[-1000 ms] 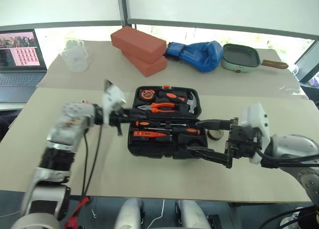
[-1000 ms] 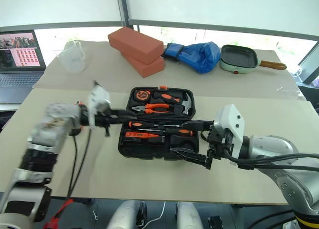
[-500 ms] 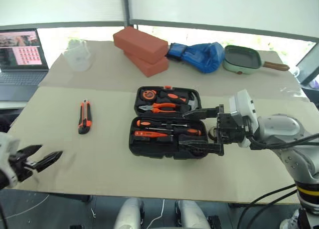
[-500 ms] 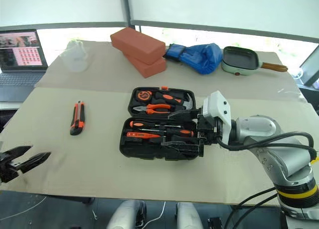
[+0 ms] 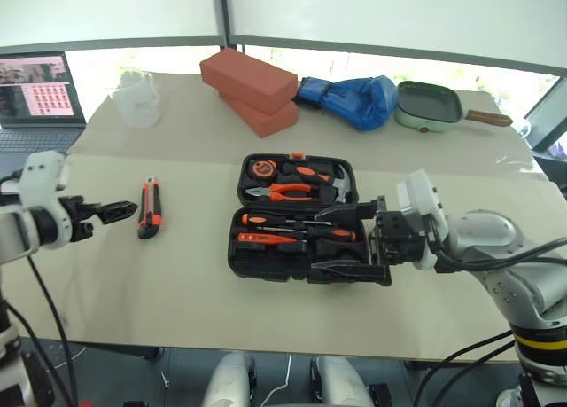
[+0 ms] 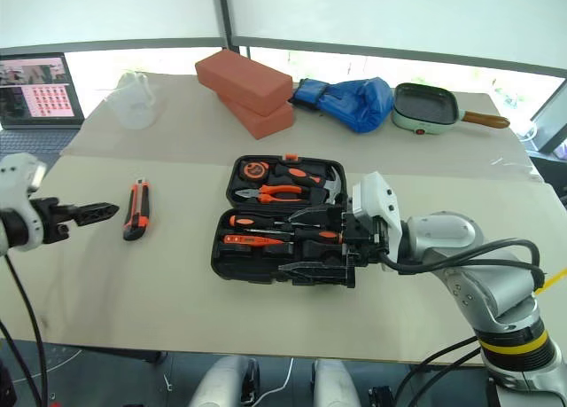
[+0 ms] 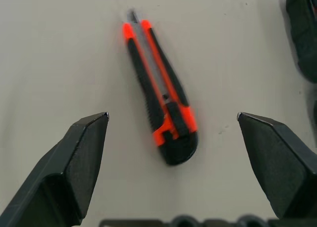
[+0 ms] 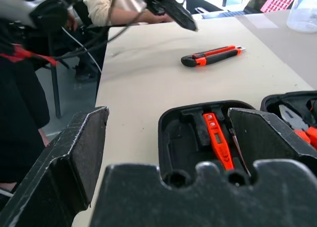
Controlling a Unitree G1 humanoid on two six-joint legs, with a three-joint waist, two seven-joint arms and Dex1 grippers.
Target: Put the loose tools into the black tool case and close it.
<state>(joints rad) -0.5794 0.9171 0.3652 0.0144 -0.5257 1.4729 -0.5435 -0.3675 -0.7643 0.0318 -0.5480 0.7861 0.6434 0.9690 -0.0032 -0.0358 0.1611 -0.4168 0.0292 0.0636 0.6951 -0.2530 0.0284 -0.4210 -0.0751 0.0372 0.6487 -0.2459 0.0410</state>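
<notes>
Both pairs of jaws stand wide apart and hold nothing. On the left, the left gripper [image 5: 113, 212] hovers just short of the orange-and-black utility knife [image 5: 148, 219], which lies flat on the table [image 5: 177, 301], well to the left of the black tool case [image 5: 297, 216]; the left wrist view shows the knife lying lengthwise between the two fingers [image 7: 74, 162], slightly askew, with its butt end nearest the wrist. The case lies open on the table with screwdrivers [image 5: 306, 232] and a tester pen [image 5: 266, 239] seated in its near half and pliers [image 5: 279, 191] in the far half. The right gripper [image 5: 354, 243] reaches leftward, roughly level, with its fingers spread over the case's right end. The step in hand looks to be picking up the knife. To do it well, the left gripper should probably come down and forward until the fingers straddle the handle at its thick middle, then turn a little so the pads meet the long sides squarely, and close only once the tips are almost on the table. A grip near either end would likely let the knife pivot. The left forearm stretches out to the side with its gripper angled forward and down toward the knife.
</notes>
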